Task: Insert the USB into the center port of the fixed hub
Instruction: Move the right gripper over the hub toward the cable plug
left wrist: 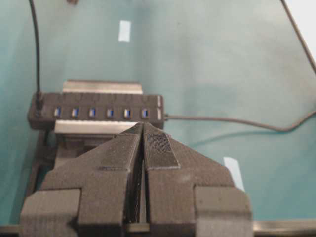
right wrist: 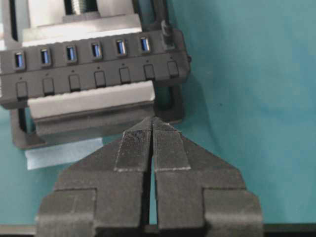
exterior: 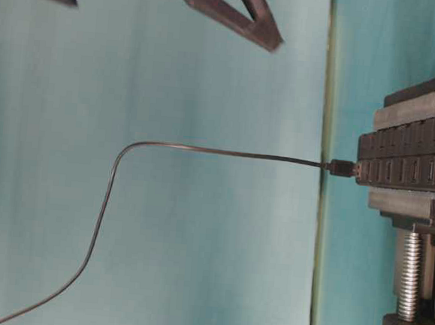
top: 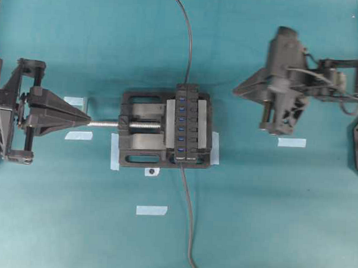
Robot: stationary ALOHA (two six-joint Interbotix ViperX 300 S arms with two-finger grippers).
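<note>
Nearest to each wrist camera we see its own gripper. The fingers of the left gripper (left wrist: pixel 143 126) are pressed together with nothing between them. The right gripper (right wrist: pixel 152 119) is the same, fingers tight together and empty. From overhead the two are well apart, each away from the hub, one at the left end of the screw (top: pixel 105 123) and one at the upper right.

Behind the fingertips comes the vise (right wrist: pixel 89 101), which clamps the hub (right wrist: pixel 98 79) between its pale jaws. The left gripper hides most of the near part of the vise in its own view.

On the hub we count six free blue ports in a row. The center port (right wrist: pixel 95 49) is free, with no plug in it.

The USB (right wrist: pixel 167 28) stands at the far end of the row, beside the last blue port. It seems to sit in the end slot, but it is dark and a little blurred, so we cannot tell how deep it goes. Its thin cable (top: pixel 186 33) runs off the top edge of the overhead view.

A thicker cable (top: pixel 189 223) leaves the other end of the hub and is cut off at the bottom edge. Strips of tape (top: pixel 151 210) lie on the teal table (top: pixel 270 221). In the table-level view only dark parts of an arm show at the edge.
</note>
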